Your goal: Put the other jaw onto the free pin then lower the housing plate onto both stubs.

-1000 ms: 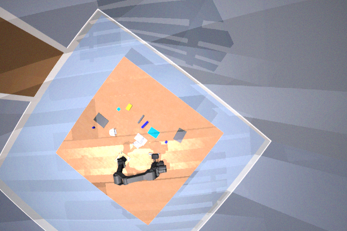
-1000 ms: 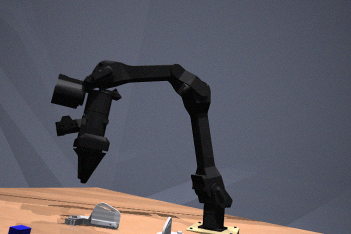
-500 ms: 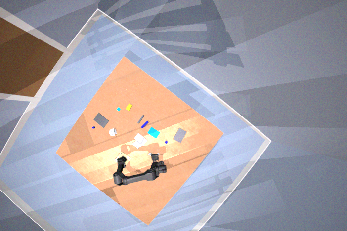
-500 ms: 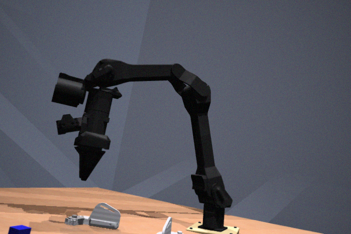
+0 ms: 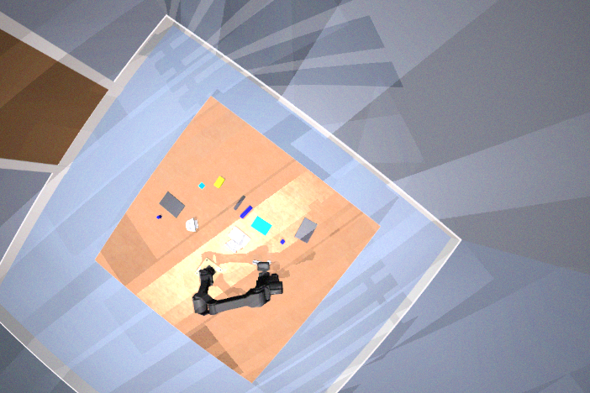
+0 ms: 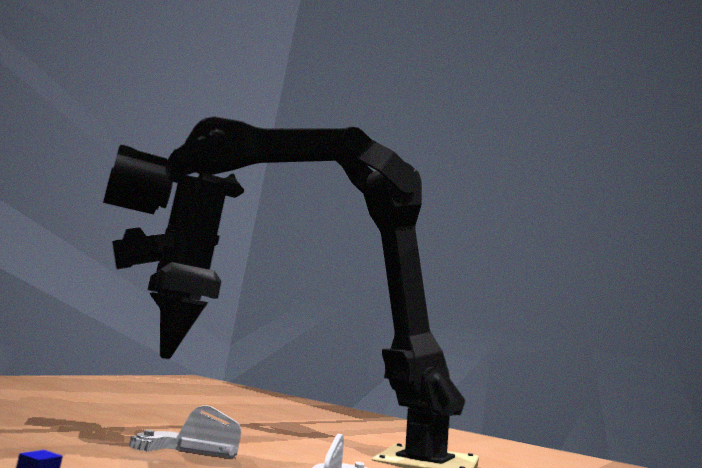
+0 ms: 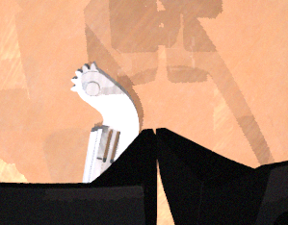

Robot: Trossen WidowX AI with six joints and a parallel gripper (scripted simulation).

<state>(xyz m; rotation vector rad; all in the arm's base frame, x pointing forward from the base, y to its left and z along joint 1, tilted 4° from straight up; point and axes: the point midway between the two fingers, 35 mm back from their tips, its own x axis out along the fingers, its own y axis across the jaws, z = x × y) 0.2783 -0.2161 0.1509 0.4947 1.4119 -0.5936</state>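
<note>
My gripper [image 6: 166,355] [image 7: 154,138] points down, high above the table, its fingertips together with nothing between them. A loose white jaw [image 6: 208,433] [image 7: 122,108] with gear teeth at one end and an upright slotted pad lies on the table below. In the wrist view it is left of the fingertips, its pad end partly hidden by the left finger. In the top view the arm mostly covers it. A white assembly [image 5: 237,237] lies nearer the table's middle; its pins are too small to tell. Another white part [image 5: 192,224] sits farther left, perhaps the housing plate.
A cyan plate [image 5: 261,225], a blue bar [image 5: 246,212] and a dark bar [image 5: 239,202] lie beyond the assembly. A blue cube [image 5: 282,241] [image 6: 40,459] and a grey plate [image 5: 306,229] are to the right. A dark plate [image 5: 171,204] and a yellow block [image 5: 218,181] are farther left.
</note>
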